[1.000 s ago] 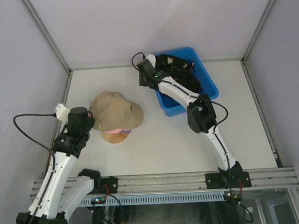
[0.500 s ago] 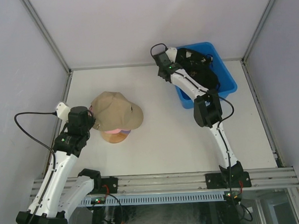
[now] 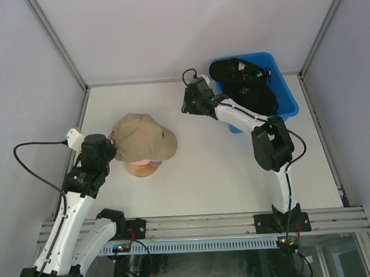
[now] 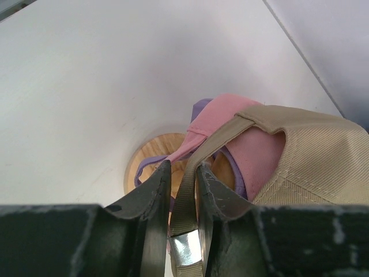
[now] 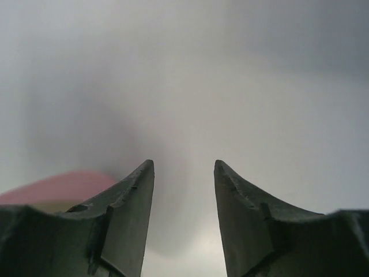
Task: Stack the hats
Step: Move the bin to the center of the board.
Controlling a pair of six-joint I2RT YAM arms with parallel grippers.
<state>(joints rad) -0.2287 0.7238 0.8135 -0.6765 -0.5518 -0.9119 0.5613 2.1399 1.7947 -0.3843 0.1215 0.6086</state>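
"Where was the black hat (image 3: 247,90)?"
"In the blue bin (image 3: 289,94) at the far right of the desk (image 3: 205,174), just right of the right tool (image 3: 186,105), whose jaws stood apart and empty."
"And the left tool (image 4: 181,167)?"
"Clamped on the strap (image 4: 213,147) of the tan hat (image 3: 142,135), atop the stack."

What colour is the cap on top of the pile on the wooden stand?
The top cap is tan, seen most clearly in the top external view.

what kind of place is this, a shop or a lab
Most likely a robotics lab test cell: a white tabletop boxed in by pale wall panels, two robot arms bolted to a metal rail, and a tan fabric baseball cap stacked over a round wooden stand.
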